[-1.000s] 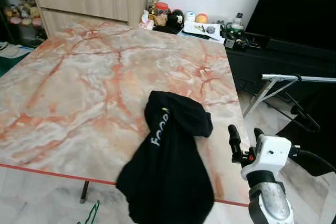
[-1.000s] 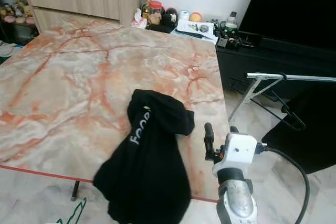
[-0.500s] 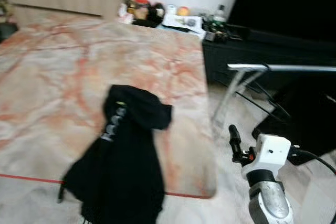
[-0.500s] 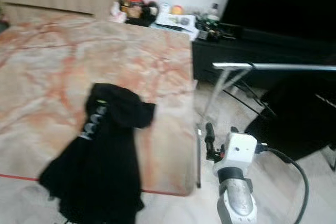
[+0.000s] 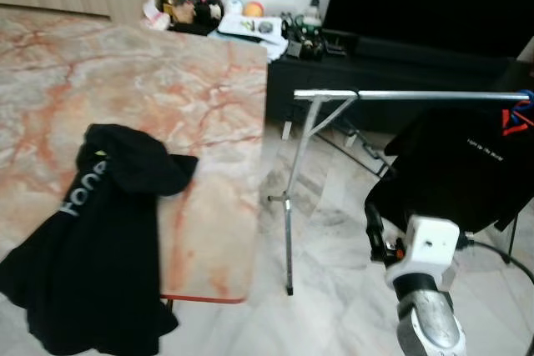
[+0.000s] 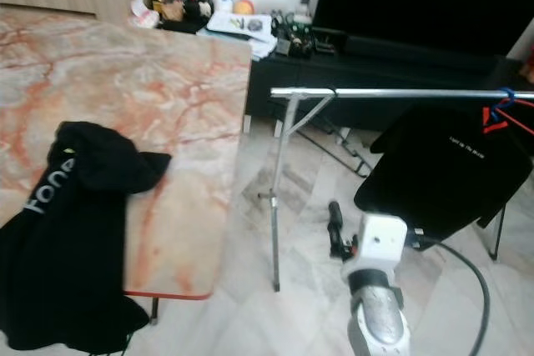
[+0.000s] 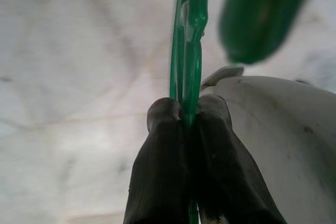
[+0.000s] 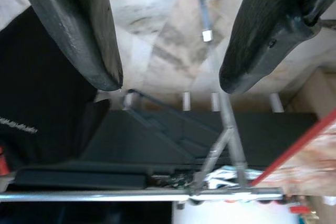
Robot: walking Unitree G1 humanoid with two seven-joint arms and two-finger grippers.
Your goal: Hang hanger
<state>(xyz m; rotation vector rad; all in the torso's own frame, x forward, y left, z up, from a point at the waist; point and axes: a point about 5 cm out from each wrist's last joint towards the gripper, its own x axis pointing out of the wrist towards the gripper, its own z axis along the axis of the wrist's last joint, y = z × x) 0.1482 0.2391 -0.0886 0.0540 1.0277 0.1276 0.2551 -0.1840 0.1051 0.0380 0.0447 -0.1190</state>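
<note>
Left gripper [image 7: 186,121]: in the left wrist view, the two black fingers are pressed together on a thin green hanger [image 7: 189,40], pinching its wire between the tips.

Hanger: it sits in the centre of the left wrist view, clamped in the left gripper; a thicker green part [image 7: 260,11], blurred, shows at upper right of that frame (probably another part of the same hanger, though I cannot tell).

Hanger's long axis: the visible stretch of wire runs straight up the wrist frame, in line with the fingers and pointing away from the wrist. Where the hook faces cannot be told.

Right gripper [image 5: 372,227]: lower right of the left eye view, on a white wrist, fingers pointing up the frame; the right wrist view shows them spread wide with nothing between them.

Rail [image 5: 400,95]: a silver clothes rail crosses the upper right of the left eye view, with a black shirt [image 5: 459,164] hanging at its right end.

Table [image 5: 209,114]: pink marble, on the left, with a black garment [image 5: 92,239] draped over its near edge.

Risks: the wire is thin and held only at the fingertips, so it could twist or slip in the pinch; the hook could miss the rail if lifted at a bad angle; the hanger could also snag on the shirt already hanging there.
</note>
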